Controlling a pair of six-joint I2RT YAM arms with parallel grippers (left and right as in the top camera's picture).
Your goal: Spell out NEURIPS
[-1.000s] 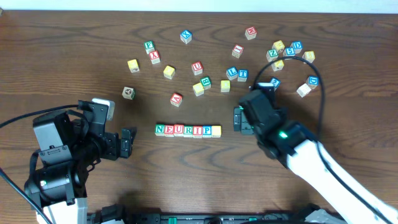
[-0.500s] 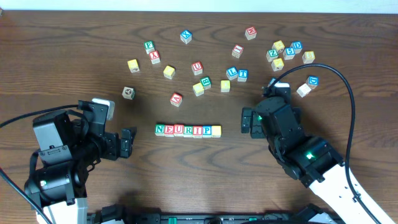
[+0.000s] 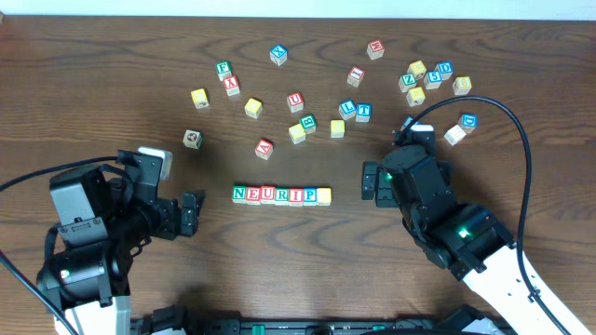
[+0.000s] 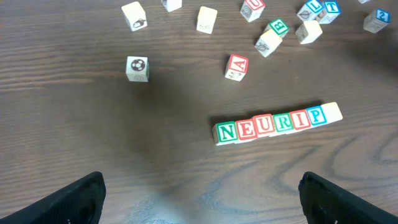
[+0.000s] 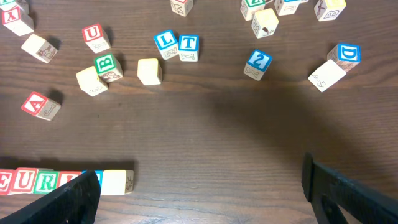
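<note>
Nearest the robot's base, the left arm (image 3: 84, 233) sits at the desk's (image 3: 93, 74) near left. The left jaws are spread wide and point toward the middle, and in the left wrist view only their dark tips show, at the two bottom corners over bare wood. The right arm (image 3: 447, 219) reaches in from the near right. The right jaws are also spread wide, over bare wood just right of the lettered row (image 3: 279, 194) but apart from it.

The row lies between the two arms, with seven cubes touching side by side. They read N, E, U, R, I, P, and then comes an end cube (image 3: 324, 195) with a plain pale top. I cannot tell what letter it bears.

Farther back, loose cubes lie scattered: a red A (image 3: 264, 147), a cube with a ball picture (image 3: 192, 139), a green B (image 3: 307, 122), a blue L (image 3: 347, 108) beside a blue T (image 3: 363, 112), and a blue D (image 3: 467, 121). A tight cluster (image 3: 430, 78) sits at the far right.
</note>
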